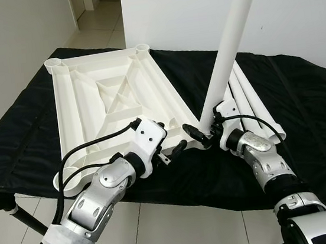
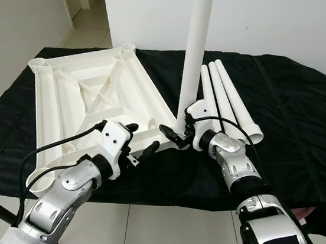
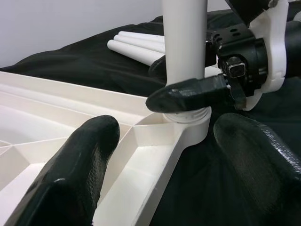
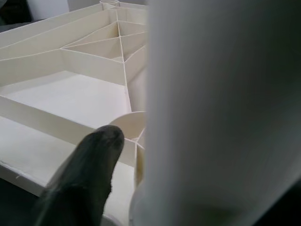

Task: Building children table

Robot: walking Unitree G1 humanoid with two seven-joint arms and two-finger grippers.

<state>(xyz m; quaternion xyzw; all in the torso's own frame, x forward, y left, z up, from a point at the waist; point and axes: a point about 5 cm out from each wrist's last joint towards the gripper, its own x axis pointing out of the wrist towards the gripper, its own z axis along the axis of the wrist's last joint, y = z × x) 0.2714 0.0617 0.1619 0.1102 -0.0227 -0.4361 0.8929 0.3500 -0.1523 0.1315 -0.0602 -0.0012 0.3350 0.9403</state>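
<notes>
You have the white tabletop (image 1: 109, 99) lying upside down on the black-draped work surface (image 1: 29, 144), its ribbed underside facing up and round leg sockets at its corners. At the near right corner socket (image 3: 190, 123), one white table leg (image 1: 230, 42) stands with its lower end in the socket, leaning up and away to the right against the white wall (image 1: 303, 3) behind. Your right gripper (image 1: 204, 130) is open around the base of that leg just above the socket, one black finger (image 3: 188, 94) crossing the front of the tube in the left wrist view. Your left gripper (image 1: 172, 149) sits just beside the same corner with its fingers spread wide and nothing between them; one finger (image 3: 77, 165) hovers over the tabletop's ribs, the other over the black cloth outside the rim. Whether either of those fingers touches the plastic, you cannot tell. Just to the right of the standing leg, three spare legs (image 2: 228, 93) lie side by side on the cloth, close behind your right wrist. The left arm's black cable (image 1: 88, 146) loops over the near edge of the tabletop. Beyond the far end of the work surface, a tiled floor (image 1: 100, 19) runs into a doorway.
</notes>
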